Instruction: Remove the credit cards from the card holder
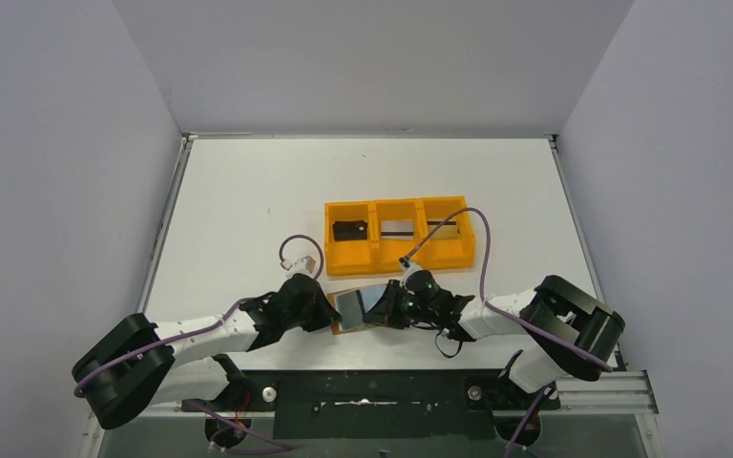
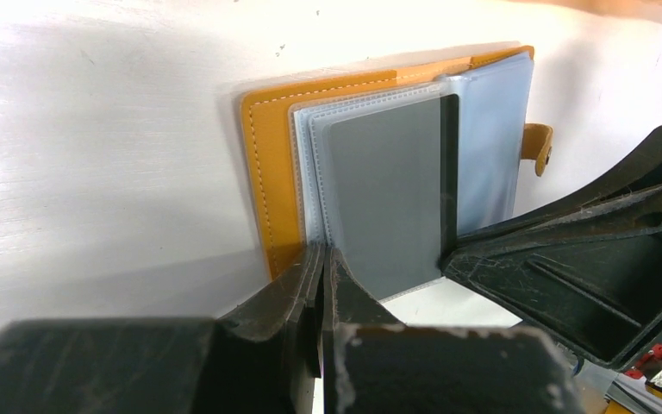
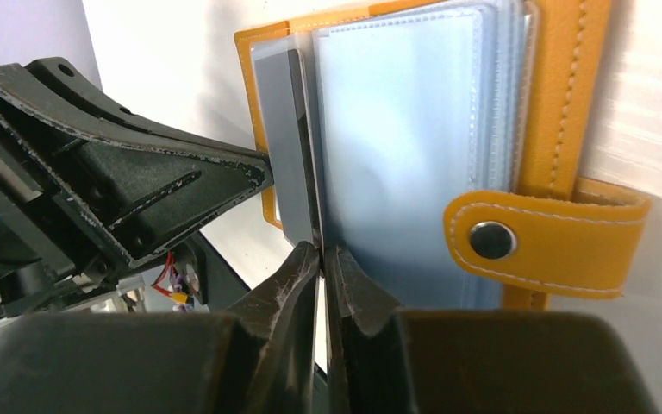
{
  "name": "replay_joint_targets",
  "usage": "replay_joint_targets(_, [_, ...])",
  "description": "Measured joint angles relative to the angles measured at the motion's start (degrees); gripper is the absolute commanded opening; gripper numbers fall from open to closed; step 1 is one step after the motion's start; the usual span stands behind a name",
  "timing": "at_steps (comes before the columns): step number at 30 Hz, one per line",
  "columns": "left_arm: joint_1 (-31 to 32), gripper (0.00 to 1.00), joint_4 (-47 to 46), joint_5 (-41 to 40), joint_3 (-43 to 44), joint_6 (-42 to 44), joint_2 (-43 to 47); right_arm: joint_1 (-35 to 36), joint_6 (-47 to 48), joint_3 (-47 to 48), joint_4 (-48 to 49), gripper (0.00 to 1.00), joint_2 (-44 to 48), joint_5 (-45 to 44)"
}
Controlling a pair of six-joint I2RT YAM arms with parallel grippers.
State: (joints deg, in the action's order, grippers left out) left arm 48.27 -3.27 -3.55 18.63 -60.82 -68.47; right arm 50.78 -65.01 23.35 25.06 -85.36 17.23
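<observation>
The tan-orange card holder (image 2: 267, 155) lies open on the white table between both arms, near the front edge (image 1: 347, 329). A grey credit card (image 2: 388, 198) sticks partway out of its clear sleeves. My left gripper (image 2: 323, 252) is shut, pinching the holder's near edge where sleeves meet cover. My right gripper (image 3: 320, 248) comes from the opposite side and is closed on the edge of the grey card (image 3: 283, 147). Pale blue sleeves (image 3: 405, 138) and the snap tab (image 3: 552, 237) lie to its right. The right gripper's finger (image 2: 569, 259) fills the right of the left wrist view.
A bright orange three-compartment tray (image 1: 372, 258) stands just behind the holder, with a dark card (image 1: 348, 229) in its left compartment and flat items in the other two. A purple cable (image 1: 482, 258) loops beside the tray. Grey walls surround the table.
</observation>
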Motion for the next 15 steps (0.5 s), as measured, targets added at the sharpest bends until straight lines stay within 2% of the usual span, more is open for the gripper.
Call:
replay_joint_targets(11, [-1.0,0.00,1.3,1.0,0.2,1.1,0.5,-2.4,-3.0,-5.7,12.9,0.00,-0.2,4.9])
replay_joint_targets(15, [-1.1,0.00,1.6,1.2,0.5,1.9,0.5,-2.4,-4.4,-6.9,14.8,0.09,-0.8,4.6])
